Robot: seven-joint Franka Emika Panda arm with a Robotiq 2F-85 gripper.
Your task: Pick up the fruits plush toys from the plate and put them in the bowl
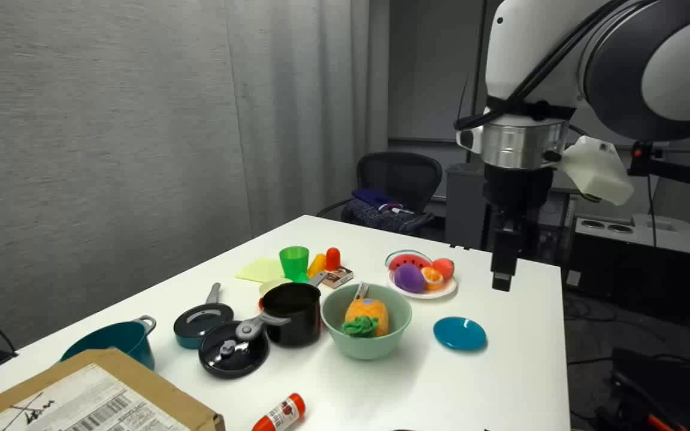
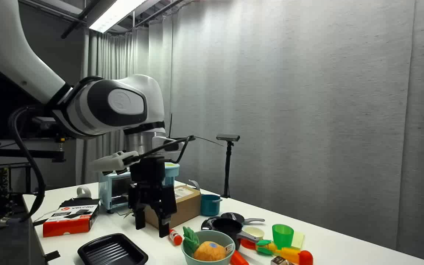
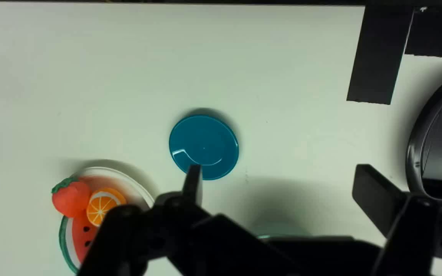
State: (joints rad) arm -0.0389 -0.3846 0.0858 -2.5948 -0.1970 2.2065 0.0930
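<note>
So the gripper (image 2: pixel 152 227) is hanging above the table (image 3: pixel 274 76) with nothing in its grasp, and its fingers (image 3: pixel 376 195) are standing wide apart. Just ahead of it in the wrist view a blue disc (image 3: pixel 204 143) is lying flat, not mattering here.

The big thing for the next move: the plate (image 3: pixel 131 188) is sitting off to the gripper's side, out past the finger on the left of the wrist view, roughly along the line the fingers are spreading on. So it isn't lying under the gap, and I'm reckoning the gripper is needing a sideways shift before any dip.

On the plate, the orange (image 3: pixel 106 203) is lying closer to the gripper than the red fruit (image 3: pixel 71 199), with the watermelon (image 3: pixel 76 239) lying just beside them. A purple toy (image 1: pixel 410 278) is showing there too in an exterior view, but the gripper is probably blocking it in the wrist view.

The bowl (image 1: pixel 364 348) is mostly hiding behind the gripper in the wrist view. A pineapple (image 1: pixel 369 314) is already sitting in it, so I'm calling it one in, four to go.
</note>
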